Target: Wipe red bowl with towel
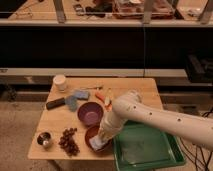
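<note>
The red bowl sits near the table's front edge, just in front of a purple bowl. My gripper comes in from the right on the white arm and points down into the red bowl. It is shut on a pale blue-white towel, which is pressed against the bowl's inside at its front. The arm hides the right half of the red bowl.
A green tray lies right of the bowl. Grapes and a metal cup are to its left. Further back are blue sponges, a black bar, a white cup and an orange carrot.
</note>
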{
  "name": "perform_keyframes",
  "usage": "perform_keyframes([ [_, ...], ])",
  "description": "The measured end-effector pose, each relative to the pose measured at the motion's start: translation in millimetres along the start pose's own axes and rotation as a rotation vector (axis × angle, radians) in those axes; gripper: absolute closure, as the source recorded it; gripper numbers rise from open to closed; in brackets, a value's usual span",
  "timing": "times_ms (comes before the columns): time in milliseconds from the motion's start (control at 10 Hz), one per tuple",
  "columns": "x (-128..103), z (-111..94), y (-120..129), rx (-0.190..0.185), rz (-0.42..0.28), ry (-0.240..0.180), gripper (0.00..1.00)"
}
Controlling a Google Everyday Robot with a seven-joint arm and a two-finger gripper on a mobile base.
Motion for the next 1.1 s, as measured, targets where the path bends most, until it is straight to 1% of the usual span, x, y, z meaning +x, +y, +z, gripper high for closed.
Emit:
perform_keyframes([
  [300, 16.5, -8.5, -4.5, -0.005, 0.008, 0.027, 1.00],
  [500, 25.8, -5.0, -25.2, 0.007, -0.013, 0.027, 1.00],
  [600, 25.4, -1.0, -38.7, 0.016, -0.025, 0.022, 1.00],
  [700, 23.1, 2.8, -51.8, 0.026, -0.041, 0.013, 1.00],
  [800, 20.5, 4.2, -59.7, 0.033, -0.055, 0.006, 1.00],
  [900, 11.0, 5.9, -73.0, 0.048, -0.089, -0.013, 1.00],
  [1000, 0.7, 6.4, -78.6, 0.058, -0.113, -0.027, 1.00],
  [1100, -9.6, 5.7, -78.8, 0.062, -0.127, -0.037, 1.00],
])
